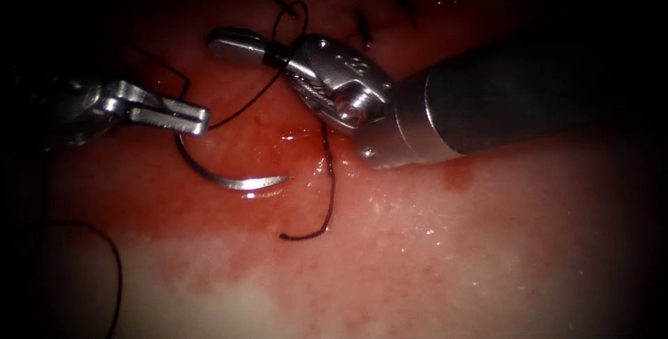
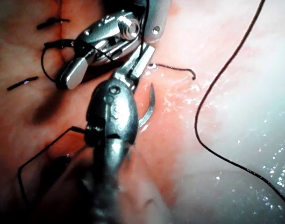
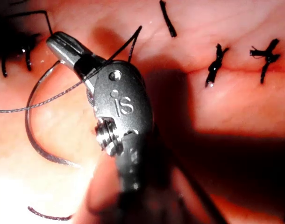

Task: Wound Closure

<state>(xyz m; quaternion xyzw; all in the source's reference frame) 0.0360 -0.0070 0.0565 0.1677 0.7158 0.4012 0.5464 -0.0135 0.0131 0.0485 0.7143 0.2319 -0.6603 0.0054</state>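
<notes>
So the needle [image 1: 229, 175] is held by neither tool, with the left end effector [image 1: 198, 120] pinching the thread above it and the needle's sharp tip pointed off to the right. It isn't stuck into the tissue [image 1: 431, 255] anywhere; it's just lying over the wet red fluid [image 1: 292, 137] on the surface. In the left wrist view the same needle [image 2: 149, 105] can be seen curving out beside the closed jaws of the left end effector [image 2: 141, 59].

The right end effector [image 1: 229, 43] is pressed together but not on the thread [image 1: 250, 99], which is looped around the jaws and runs down toward the left tool. In the right wrist view the strand is seen crossing the clamped tip of the right end effector [image 3: 63, 44].

A short cut end of thread [image 1: 323, 193] is lying loose on the tissue just below the right tool's wrist. Finished stitches [image 3: 216, 63] with knotted ends can be made out along the closed part of the cut [image 3: 240, 70]. A long slack run of thread is trailing over the paler tissue, well apart from both tools.
</notes>
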